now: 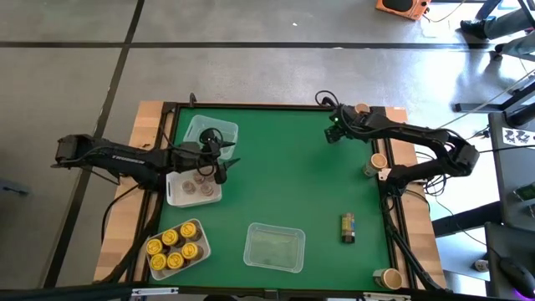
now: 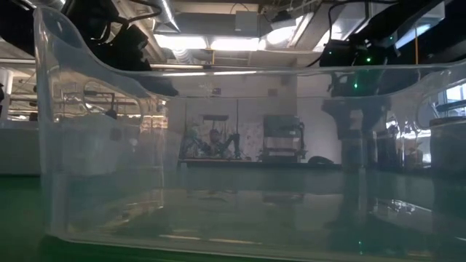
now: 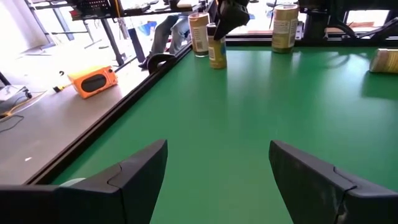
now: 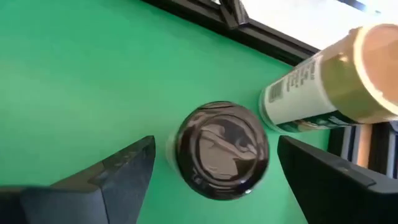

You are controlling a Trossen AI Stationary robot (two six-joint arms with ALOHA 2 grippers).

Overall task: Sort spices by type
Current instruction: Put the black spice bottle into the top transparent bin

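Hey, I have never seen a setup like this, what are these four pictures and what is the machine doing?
It is a robot with two dark arms working at a green table. One picture looks straight down from above, one looks level from the tabletop through a clear tray, and two come from cameras on the wrists. The left end effector is open and empty, over a white tray holding brownish-lidded jars. The right end effector is open around a dark-lidded jar, with a tan-lidded jar beside it, at the table's far right corner. Near the front sit a tray of yellow-lidded jars, another clear tray and a small jar lying on its side. Nothing is held.
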